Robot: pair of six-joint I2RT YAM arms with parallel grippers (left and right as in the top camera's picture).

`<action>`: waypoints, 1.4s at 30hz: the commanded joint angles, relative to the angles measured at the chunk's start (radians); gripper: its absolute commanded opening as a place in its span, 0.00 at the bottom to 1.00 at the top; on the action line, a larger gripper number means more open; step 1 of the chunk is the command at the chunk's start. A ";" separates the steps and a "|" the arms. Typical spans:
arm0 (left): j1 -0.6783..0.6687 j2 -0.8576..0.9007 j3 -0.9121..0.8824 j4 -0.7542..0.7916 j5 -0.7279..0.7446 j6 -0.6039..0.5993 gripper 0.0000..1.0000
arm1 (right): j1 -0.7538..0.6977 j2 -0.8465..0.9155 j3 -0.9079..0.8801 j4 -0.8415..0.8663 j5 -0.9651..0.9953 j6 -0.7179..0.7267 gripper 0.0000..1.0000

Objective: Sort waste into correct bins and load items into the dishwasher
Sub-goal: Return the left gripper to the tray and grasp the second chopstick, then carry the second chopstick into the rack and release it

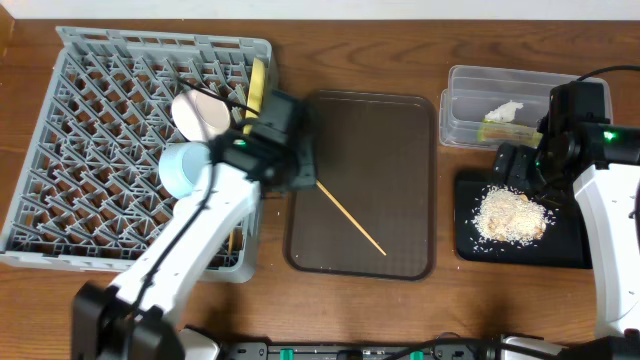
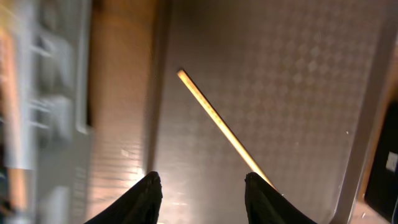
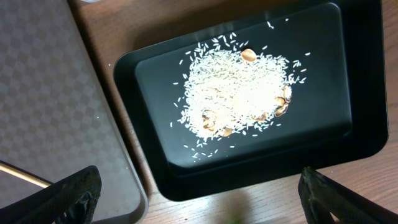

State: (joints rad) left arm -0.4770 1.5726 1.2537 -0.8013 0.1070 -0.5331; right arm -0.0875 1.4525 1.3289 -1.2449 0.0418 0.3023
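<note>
One wooden chopstick (image 1: 350, 218) lies diagonally on the brown tray (image 1: 400, 130); it also shows in the left wrist view (image 2: 217, 124). My left gripper (image 1: 303, 168) (image 2: 202, 182) is open and empty over the tray's left edge, with the chopstick ahead of its fingers. The grey dish rack (image 1: 90, 200) holds the yellow plate (image 1: 258, 85), white bowl (image 1: 200, 115) and light blue bowl (image 1: 183, 168). The black tray (image 1: 570, 245) (image 3: 323, 74) holds rice scraps (image 1: 512, 215) (image 3: 236, 93). My right gripper (image 1: 517, 165) (image 3: 199, 186) is wide open and empty above it. The clear tub (image 1: 460, 85) holds the tissue (image 1: 505, 111) and wrapper (image 1: 505, 130). The small cup is hidden.
A thin wooden stick (image 1: 237, 240) shows in the rack's front right corner beside my left arm. The brown tray's edge (image 3: 50, 93) sits close to the left of the black tray, with a strip of wooden table (image 3: 118, 37) between them.
</note>
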 commanded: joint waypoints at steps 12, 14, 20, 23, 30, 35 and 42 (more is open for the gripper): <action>-0.153 0.338 -0.003 0.105 -0.044 -0.345 0.48 | -0.010 -0.011 0.017 -0.002 0.010 -0.012 0.99; -0.161 0.366 -0.003 0.110 -0.044 -0.345 0.48 | -0.010 -0.011 0.017 -0.001 0.010 -0.012 0.99; -0.171 0.416 -0.003 0.139 -0.040 -0.345 0.48 | -0.010 -0.011 0.017 -0.001 0.010 -0.011 0.99; -0.171 0.424 -0.003 0.142 -0.040 -0.345 0.47 | -0.010 -0.011 0.017 -0.001 0.010 -0.011 0.99; -0.171 0.431 -0.004 0.141 -0.040 -0.344 0.19 | -0.010 -0.011 0.017 -0.001 0.010 -0.012 0.99; -0.171 0.431 -0.004 0.141 -0.040 -0.344 0.14 | -0.010 -0.011 0.017 -0.001 0.010 -0.012 0.99; -0.169 0.427 -0.004 0.142 -0.040 -0.344 0.08 | -0.010 -0.011 0.017 -0.001 0.010 -0.012 0.99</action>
State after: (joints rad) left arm -0.6453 1.9617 1.2545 -0.6662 0.0681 -0.8715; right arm -0.0875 1.4525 1.3289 -1.2449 0.0418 0.3023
